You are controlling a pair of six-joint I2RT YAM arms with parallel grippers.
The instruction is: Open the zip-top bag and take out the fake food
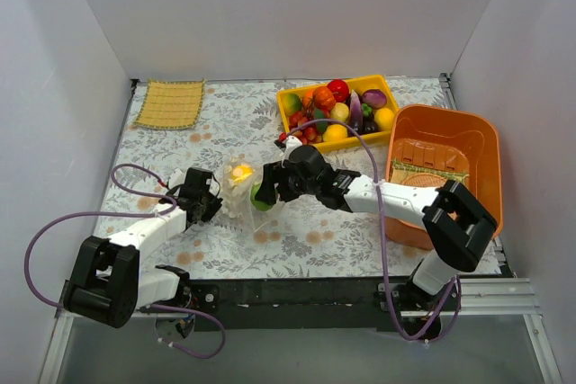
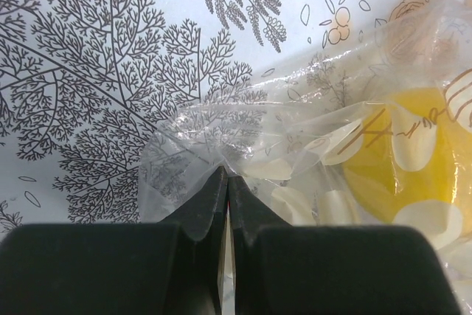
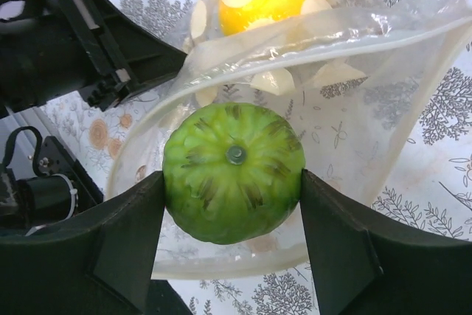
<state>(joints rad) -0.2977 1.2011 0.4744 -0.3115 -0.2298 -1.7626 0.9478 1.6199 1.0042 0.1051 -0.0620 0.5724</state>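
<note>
Zip-top bag (image 1: 241, 188) is lying on the flower-printed table (image 1: 162, 146) between the two grippers, and its mouth is gaping open toward the right one. At the left, the left gripper (image 2: 226, 179) is pinching a fold of the bag's clear film at the far end from the mouth. Its jaws are pressing fully together on the plastic, so it is anchoring the bag.

Just ahead of those fingertips and to their right, a yellow fake fruit (image 2: 413, 160) is sitting inside the bag, showing through the spotted film.

Further right, the right gripper (image 3: 232, 182) is reaching into the open mouth and holding a green ribbed fake vegetable (image 3: 232, 145), with one finger pressing on each side. The bag's lip is looping around behind and beneath that piece, so it is sitting at the mouth and not yet clear of the bag.

Beyond this gripper, up and to its right, a yellow tray (image 1: 290, 96) is holding a heap of other fake fruits and vegetables. An orange tub (image 1: 486, 137) is standing well apart to the right.

As for progress, the opening step is looking done. Removal is looking partly done: the green piece is gripped and needing only to be drawn out, while the yellow one is waiting deeper in. I cannot tell whether anything else is hiding in the bag.
</note>
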